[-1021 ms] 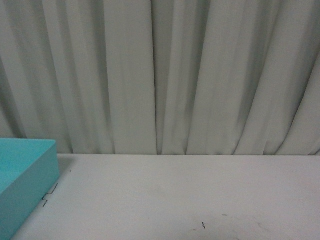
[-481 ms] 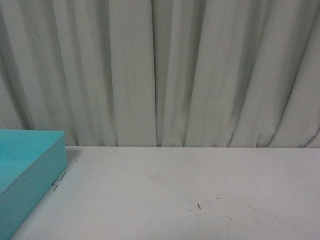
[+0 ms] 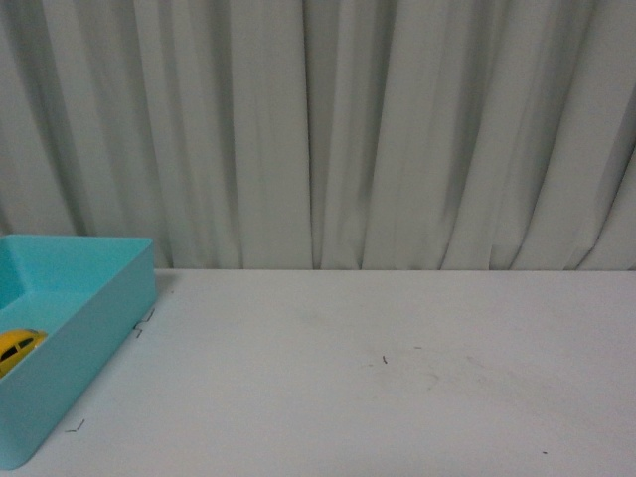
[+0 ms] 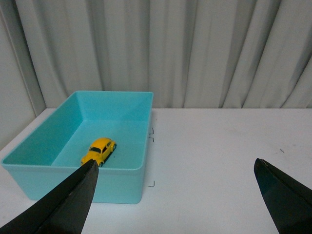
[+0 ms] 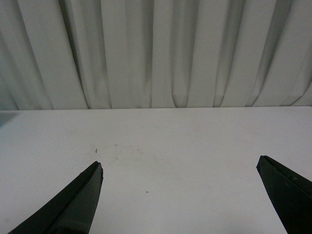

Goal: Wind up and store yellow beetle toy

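**Yellow beetle already lying in the turquoise bin**

Turquoise plastic marks the landmark: the open bin [image 4: 127,181] sits at the left end of the white table [image 4: 224,161], its back wall close to the grey curtain [image 4: 195,48]. Inside it, on the floor toward the near part, rests the yellow beetle toy [image 4: 99,150], upright on its wheels and touching no wall that can be made out. The front view catches only a sliver of the toy [image 3: 18,344] over the bin's rim.

Just right of the bin's near corner hangs the left gripper [image 4: 175,195], jaws spread wide and holding nothing, above the table and apart from the toy. Well right of the bin, over bare tabletop with a few small dark specks, the right gripper [image 5: 180,197] is likewise spread and empty.

Judging from how things lie, the storing step looks done: the toy is in the bin and both grippers are free of it. Whether the spring was wound cannot be told. The next move would probably be just drawing the arms clear of the bin without knocking its wall.
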Robot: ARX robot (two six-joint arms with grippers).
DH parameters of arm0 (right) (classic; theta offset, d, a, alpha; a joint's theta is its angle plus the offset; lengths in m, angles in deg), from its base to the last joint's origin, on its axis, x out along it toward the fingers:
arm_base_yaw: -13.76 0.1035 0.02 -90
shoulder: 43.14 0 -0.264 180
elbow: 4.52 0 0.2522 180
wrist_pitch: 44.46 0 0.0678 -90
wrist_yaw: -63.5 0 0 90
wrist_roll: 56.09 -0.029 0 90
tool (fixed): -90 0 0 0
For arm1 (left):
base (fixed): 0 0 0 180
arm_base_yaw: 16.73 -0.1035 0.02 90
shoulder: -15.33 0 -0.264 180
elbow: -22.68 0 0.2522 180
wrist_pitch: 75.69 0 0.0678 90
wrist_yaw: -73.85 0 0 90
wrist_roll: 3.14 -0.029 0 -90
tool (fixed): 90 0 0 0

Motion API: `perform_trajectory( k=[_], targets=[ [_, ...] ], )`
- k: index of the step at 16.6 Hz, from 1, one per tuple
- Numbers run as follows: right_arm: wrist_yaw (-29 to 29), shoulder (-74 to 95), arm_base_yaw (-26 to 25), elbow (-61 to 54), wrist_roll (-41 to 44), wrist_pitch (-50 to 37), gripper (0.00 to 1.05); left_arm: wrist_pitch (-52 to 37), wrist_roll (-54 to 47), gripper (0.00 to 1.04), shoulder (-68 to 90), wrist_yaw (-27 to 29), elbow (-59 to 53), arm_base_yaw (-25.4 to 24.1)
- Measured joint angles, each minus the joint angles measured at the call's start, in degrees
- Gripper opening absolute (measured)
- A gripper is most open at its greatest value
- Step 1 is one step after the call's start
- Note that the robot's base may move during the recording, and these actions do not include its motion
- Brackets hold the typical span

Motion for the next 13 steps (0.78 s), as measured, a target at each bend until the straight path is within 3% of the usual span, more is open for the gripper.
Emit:
perform_trajectory(
  k=[13],
  targets=[
    [0.00, 0.00, 0.00, 0.00, 0.02, 0.00, 0.98, 0.00, 0.00, 0.98, 0.00, 0.00, 0.00, 0.00]
  ],
)
